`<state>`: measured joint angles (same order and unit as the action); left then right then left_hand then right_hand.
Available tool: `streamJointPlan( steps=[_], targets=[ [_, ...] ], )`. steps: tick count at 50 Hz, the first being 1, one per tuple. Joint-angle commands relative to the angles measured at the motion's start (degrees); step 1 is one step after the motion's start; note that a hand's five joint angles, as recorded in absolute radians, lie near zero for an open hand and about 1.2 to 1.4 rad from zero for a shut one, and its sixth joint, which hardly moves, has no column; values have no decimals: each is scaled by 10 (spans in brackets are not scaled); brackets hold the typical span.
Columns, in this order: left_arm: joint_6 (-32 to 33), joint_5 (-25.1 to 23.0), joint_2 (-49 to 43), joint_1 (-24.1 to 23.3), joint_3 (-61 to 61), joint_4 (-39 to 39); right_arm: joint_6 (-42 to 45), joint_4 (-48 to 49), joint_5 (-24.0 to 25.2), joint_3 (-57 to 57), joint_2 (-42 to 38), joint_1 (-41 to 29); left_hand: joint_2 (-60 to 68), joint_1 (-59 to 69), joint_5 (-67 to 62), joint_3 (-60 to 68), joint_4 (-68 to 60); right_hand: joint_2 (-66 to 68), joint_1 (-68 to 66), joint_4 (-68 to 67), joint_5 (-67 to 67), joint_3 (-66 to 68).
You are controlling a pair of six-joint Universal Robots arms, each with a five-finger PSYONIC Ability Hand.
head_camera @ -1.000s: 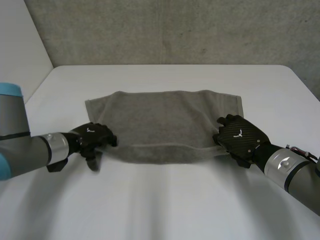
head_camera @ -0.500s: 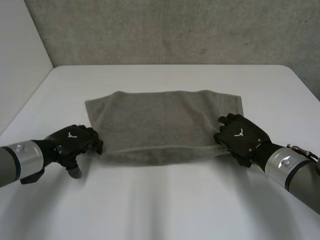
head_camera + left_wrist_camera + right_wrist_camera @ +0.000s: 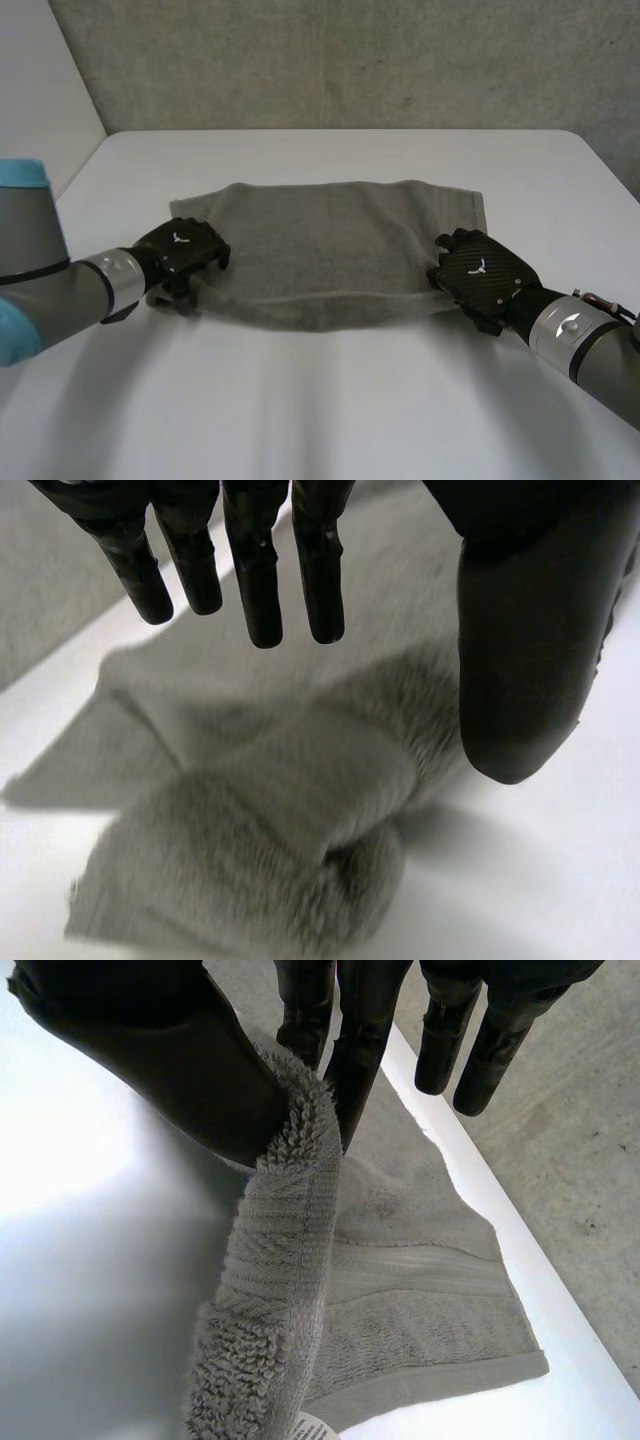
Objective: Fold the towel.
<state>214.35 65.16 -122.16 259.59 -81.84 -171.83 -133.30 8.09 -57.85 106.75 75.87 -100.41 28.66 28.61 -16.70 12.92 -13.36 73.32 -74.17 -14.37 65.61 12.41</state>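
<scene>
Two robot hands at grey towel [image 3: 330, 240], spread on white tabletop [image 3: 330, 410]; left robot hand [image 3: 185, 255] over its near left corner, fingers straight, thumb apart, gripping nothing; right robot hand [image 3: 480, 272] pinches near right corner between thumb and fingers.

no readable text. white emblem [image 3: 476, 267] on backs of left hand [image 3: 185, 250] and right hand [image 3: 485, 278], no letters. towel [image 3: 400, 1290] tag [image 3: 312, 1427] below right thumb: illegible.
</scene>
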Motion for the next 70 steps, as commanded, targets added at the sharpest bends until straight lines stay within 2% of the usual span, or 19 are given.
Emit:
streamJointPlan(
  steps=[1, 9, 16, 21, 35, 47, 59, 61, 66, 70],
  targets=[
    [5, 69, -40, -8, 43, 31, 1, 0, 0, 2, 0, 0, -11, -11, -8, -29, 34, 67, -58, 44, 44, -24],
    [29, 76, -44, 3, 54, 54, 1, 1, 1, 0, -1, 2, 21, 21, -40, -29, 34, 67, -58, 44, 44, -24],
    [34, 73, -33, 7, 44, 117, 1, 1, 1, 0, -4, 2, 165, 166, -185, -29, 34, 67, -58, 44, 44, -24],
    [35, 72, -7, 8, 27, 141, 1, 1, 1, 0, -4, 2, 165, 166, -185, -29, 34, 67, -58, 44, 44, -24],
    [34, 65, 64, 40, -8, 143, 1, 0, 0, 2, -4, 2, 120, 121, -140, -29, 34, 67, -58, 44, 44, -24],
    [35, 43, 76, 38, -51, 147, 1, -1, -1, 3, 0, 2, 142, 142, -161, -29, 34, 67, -58, 44, 44, -24],
    [34, 42, 113, 46, -65, 146, 1, -1, -1, 3, 0, 2, 332, 332, -352, -29, 34, 67, -58, 44, 44, -24],
    [34, 41, 116, 45, -68, 146, -1, -1, -1, 2, 1, 3, 512, 513, -532, -29, 34, 67, -58, 44, 44, -24],
    [29, 42, 124, 45, -75, 144, 0, -21, -1, -1, 6, 15, 513, 514, -533, -29, 34, 67, -58, 44, 44, -24],
    [28, 38, 135, 42, -89, 140, -1, -98, 12, -14, 26, 29, 513, 514, -533, -29, 34, 67, -58, 44, 44, -24]
  ],
)
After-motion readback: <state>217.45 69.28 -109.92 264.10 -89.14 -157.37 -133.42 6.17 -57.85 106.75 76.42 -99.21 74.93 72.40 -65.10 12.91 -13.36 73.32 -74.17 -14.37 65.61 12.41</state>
